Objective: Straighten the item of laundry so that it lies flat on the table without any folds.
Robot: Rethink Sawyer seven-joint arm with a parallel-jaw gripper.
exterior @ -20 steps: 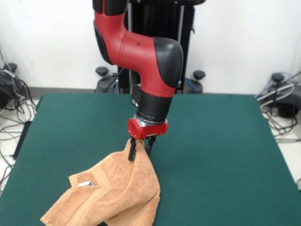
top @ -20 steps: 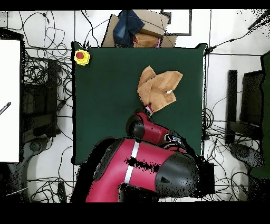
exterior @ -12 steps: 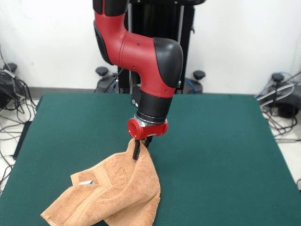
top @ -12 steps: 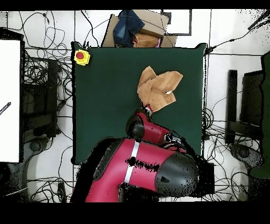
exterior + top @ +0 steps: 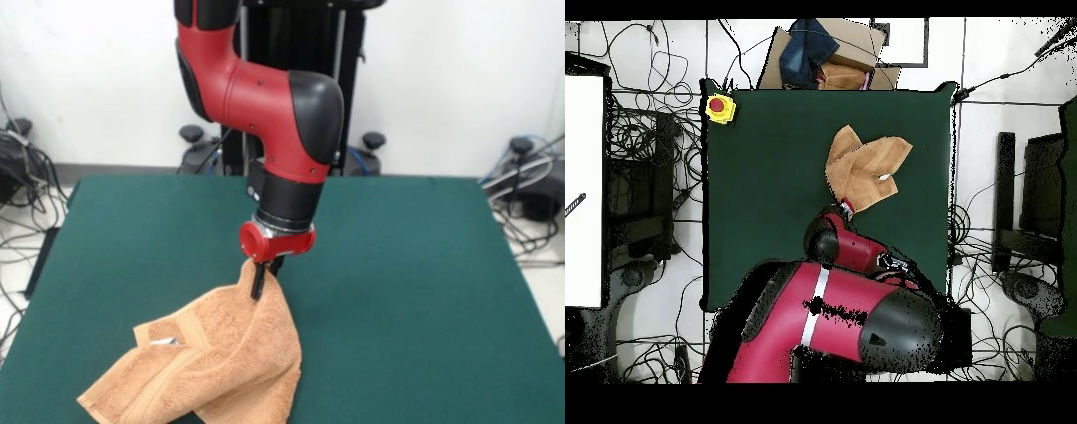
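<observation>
I have the towel at the near edge of the table, roughly 7 o'clock from table centre in the front view, crumpled with at least 1 big fold over itself and a small white tag showing on the left part. It's terry cloth, so I judge it light, limp and grippy rather than slippery, nothing fragile; it'll drape and drag, not hold shape. Its top corner is peaked up off the table, pinched in the gripper, whose jaws are closed narrow on that corner. Best hold is a hemmed corner or edge like this 1, then pull away from the bunched mass; a 2nd corner at the far-left bottom looks free to take next. Overhead, towel sits at about 1 o'clock from table centre, gripper at its 6 o'clock end. No containers on the table; a yellow box with red button sits at its corner
</observation>
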